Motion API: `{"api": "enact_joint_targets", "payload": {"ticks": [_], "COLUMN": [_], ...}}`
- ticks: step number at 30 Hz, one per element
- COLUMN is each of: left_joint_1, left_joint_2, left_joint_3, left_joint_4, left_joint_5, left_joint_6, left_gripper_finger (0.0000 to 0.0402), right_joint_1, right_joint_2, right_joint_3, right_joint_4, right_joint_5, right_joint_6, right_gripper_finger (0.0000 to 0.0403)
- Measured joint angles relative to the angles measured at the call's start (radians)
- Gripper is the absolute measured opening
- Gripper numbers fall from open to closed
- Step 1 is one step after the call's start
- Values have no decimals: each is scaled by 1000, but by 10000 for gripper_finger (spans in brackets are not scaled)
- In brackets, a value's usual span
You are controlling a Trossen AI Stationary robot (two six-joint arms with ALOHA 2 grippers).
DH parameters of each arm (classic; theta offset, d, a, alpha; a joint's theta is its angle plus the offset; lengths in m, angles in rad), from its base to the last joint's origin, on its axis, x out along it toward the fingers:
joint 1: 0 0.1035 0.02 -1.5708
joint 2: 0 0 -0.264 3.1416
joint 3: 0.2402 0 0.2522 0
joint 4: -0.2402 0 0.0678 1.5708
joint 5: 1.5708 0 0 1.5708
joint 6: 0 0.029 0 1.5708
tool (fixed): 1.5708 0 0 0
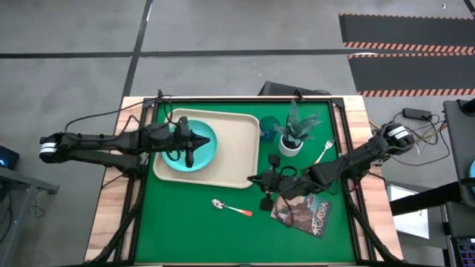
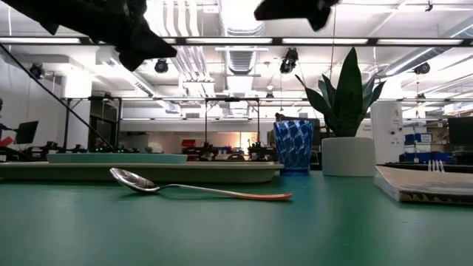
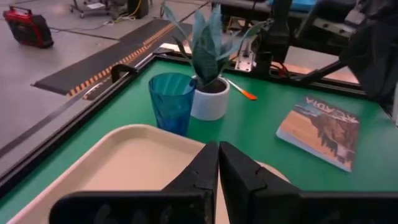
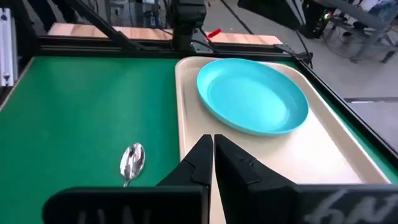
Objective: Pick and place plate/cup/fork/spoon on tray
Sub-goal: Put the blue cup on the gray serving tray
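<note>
The turquoise plate lies on the left part of the beige tray; it also shows in the right wrist view. The blue cup stands on the green mat just right of the tray. The fork lies right of the plant pot. The spoon lies on the mat in front of the tray, bowl toward the left. My left gripper is shut and empty above the plate's right edge. My right gripper is shut and empty at the tray's near right corner.
A white pot with a green plant stands between the cup and the fork. A picture-covered book lies on the mat under my right arm. Black frame rails run round the green mat.
</note>
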Motion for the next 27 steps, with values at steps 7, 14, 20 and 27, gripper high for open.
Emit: {"api": "enact_joint_targets", "payload": {"ticks": [7, 14, 20, 27], "left_joint_1": [-10, -10, -9, -9], "left_joint_2": [-21, -43, -57, -58], "left_joint_3": [-33, -43, -52, -52], "left_joint_4": [17, 49, 48, 50], "left_joint_5": [2, 2, 2, 2], "left_joint_6": [-27, -25, -25, -28], "left_gripper_finger": [0, 0, 0, 0], "right_joint_1": [-69, -189, -330, -486], "right_joint_2": [108, 205, 287, 379], "right_joint_3": [280, 571, 761, 939], "right_joint_4": [-301, -696, -948, -1199], "right_joint_5": [-5, -48, -207, -408], "right_joint_6": [14, 119, 193, 211], "right_gripper_finger": [9, 9, 9, 9]}}
